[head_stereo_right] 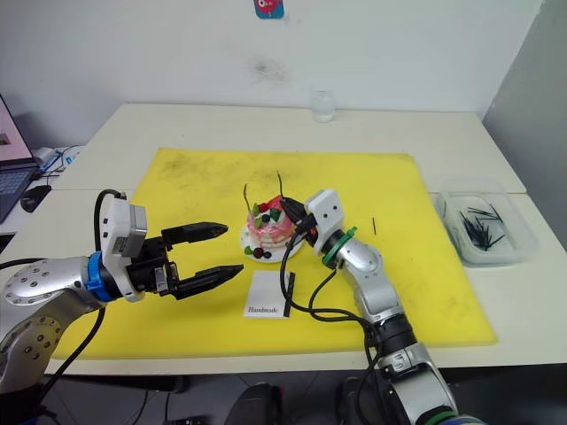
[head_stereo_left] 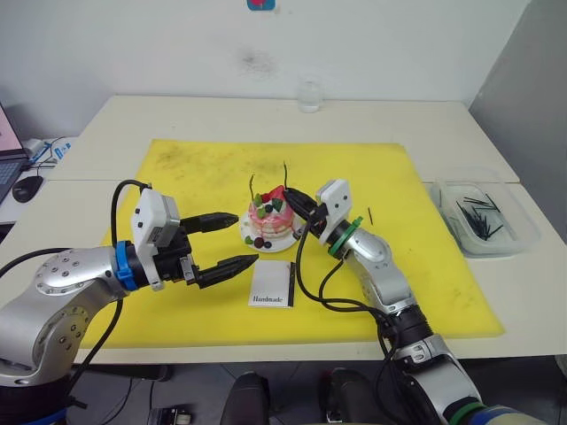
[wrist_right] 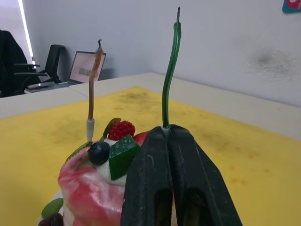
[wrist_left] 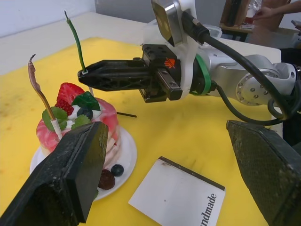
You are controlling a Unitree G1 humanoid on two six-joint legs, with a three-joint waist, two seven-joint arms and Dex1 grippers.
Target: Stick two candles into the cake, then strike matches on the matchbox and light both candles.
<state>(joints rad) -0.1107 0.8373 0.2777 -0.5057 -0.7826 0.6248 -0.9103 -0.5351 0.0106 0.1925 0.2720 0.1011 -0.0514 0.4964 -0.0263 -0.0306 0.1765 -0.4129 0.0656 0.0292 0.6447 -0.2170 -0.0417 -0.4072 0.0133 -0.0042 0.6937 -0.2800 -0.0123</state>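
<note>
Look at the yellow mat point(head_stereo_left: 177, 168) on the pale counter point(head_stereo_left: 372, 119). It has lots of bare room behind the cake and out to both sides, and its front edge runs close to the counter's front edge.

The cake point(head_stereo_left: 270, 217) sits near the middle of the mat on a small white plate point(head_stereo_left: 248, 237). It is round, pink and cream, soft-looking, with a red strawberry point(wrist_left: 68, 92) and berries on top. Both candles stand in it: the pinkish-orange candle point(wrist_right: 94, 80) and the green candle point(wrist_right: 170, 70) (both thin and a bit wavy).

The flat white matchbox point(head_stereo_left: 272, 285) lies just in front of the plate, with its black strip on the side toward your right arm.

Your right gripper point(head_stereo_left: 299, 202) has its jaws pinched tight on the bottom of the green candle, right at the cake top.

Your left gripper point(head_stereo_left: 226, 241) hangs near the cake's left side with its jaws wide apart, holding nothing.

A clear plastic tray point(head_stereo_left: 523, 221) with matches point(head_stereo_left: 478, 217) sits on the counter off the mat's right edge. One match point(head_stereo_left: 369, 215) lies alone on the mat.
</note>
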